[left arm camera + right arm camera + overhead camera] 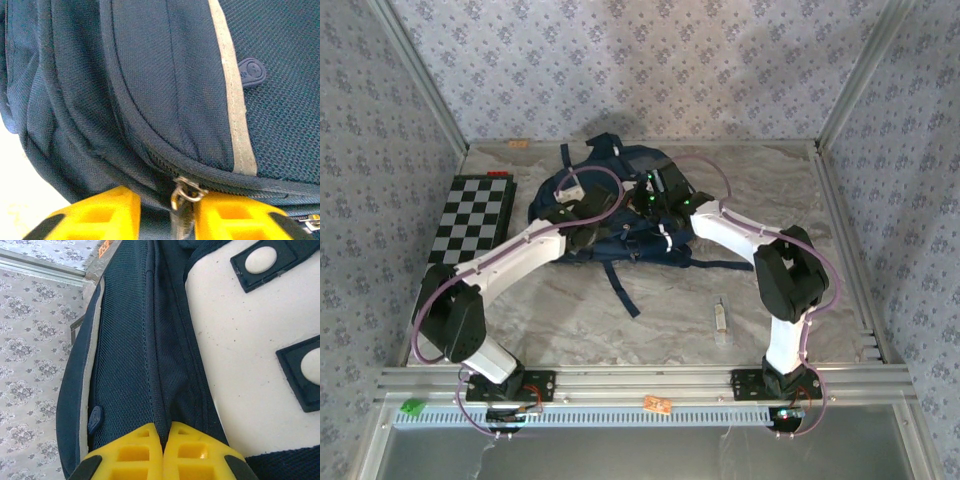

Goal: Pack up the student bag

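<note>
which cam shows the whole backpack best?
Top external: the student bag in full outline, straps included. Left wrist: a close-up of its zipper pull and white stripe. Right wrist: its mesh side and white panel.

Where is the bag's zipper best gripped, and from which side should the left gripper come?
Grip the metal pull hanging from the slider on the bag. Come straight at it, as the left gripper is placed, one finger on each side. It stands out from the fabric, so a pinch should probably catch it alone.
</note>
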